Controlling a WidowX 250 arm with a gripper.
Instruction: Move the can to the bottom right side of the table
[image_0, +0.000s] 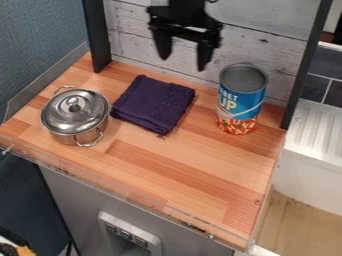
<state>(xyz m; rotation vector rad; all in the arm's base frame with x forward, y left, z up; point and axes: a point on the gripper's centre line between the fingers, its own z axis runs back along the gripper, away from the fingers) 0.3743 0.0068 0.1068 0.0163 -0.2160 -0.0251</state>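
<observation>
from where i stand, the black tool (183, 63) hangs at the top of the view, in front of the pale plank wall (267, 47), with its two fingers apart, pointing down and holding nothing. it is up and to the left of the can (240, 104), not touching it

the can stands upright near the back right corner of the worktop (180, 167), close to the wall. it's blue above and orange-red round the bottom, and its top looks grey and sunken, though from this angle i can't say whether it is open or lidded. the front right part of the worktop lies well apart from it, nearer me

to the left of the can, near it, is a folded dark purple cloth (153, 105), lying flat and turned at a slant. just beside that, further left, sits a shiny metal pot (75, 120) with its lid (72, 107) on, a knob in the middle of the lid and a loop handle on each of two sides

a dark post (97, 37) rises at the back left of the worktop and another post (307, 65) at the back right, with a white sink (314, 132) beyond it
</observation>
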